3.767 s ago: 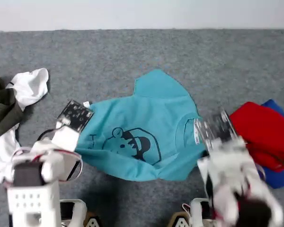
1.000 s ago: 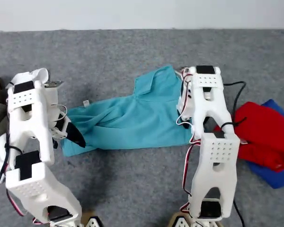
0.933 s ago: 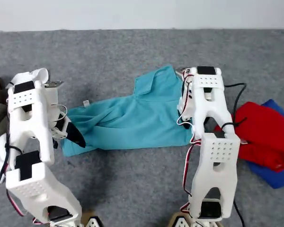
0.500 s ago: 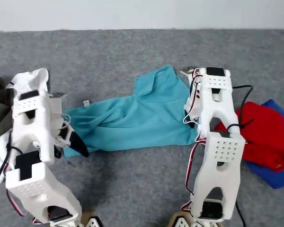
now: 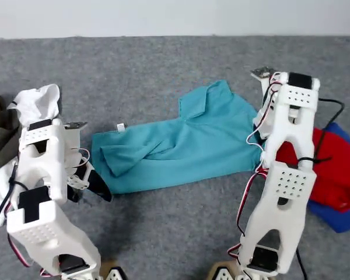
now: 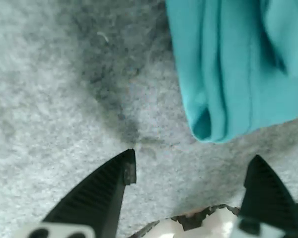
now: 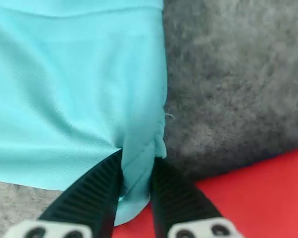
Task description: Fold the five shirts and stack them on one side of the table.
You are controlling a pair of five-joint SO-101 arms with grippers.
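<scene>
Tag [image 5: 121, 127] (print illegible) marks teal shirt [image 5: 181, 146] held by right end effector [image 7: 137, 158].

The right arm [image 5: 291, 181] covers one end of the teal shirt [image 5: 181, 146] and part of the red shirt [image 5: 338, 169], under which the blue shirt [image 5: 333, 217] mostly lies. The dark green shirt [image 5: 0, 134] runs off the picture's edge, and the left arm [image 5: 41, 163] hides part of the white shirt [image 5: 38, 99].

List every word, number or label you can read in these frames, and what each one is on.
No text can be read.
The small white tag at the edge of the teal shirt is too small to read.
The cloth of the teal shirt in both wrist views is plain, with no print on it.
</scene>
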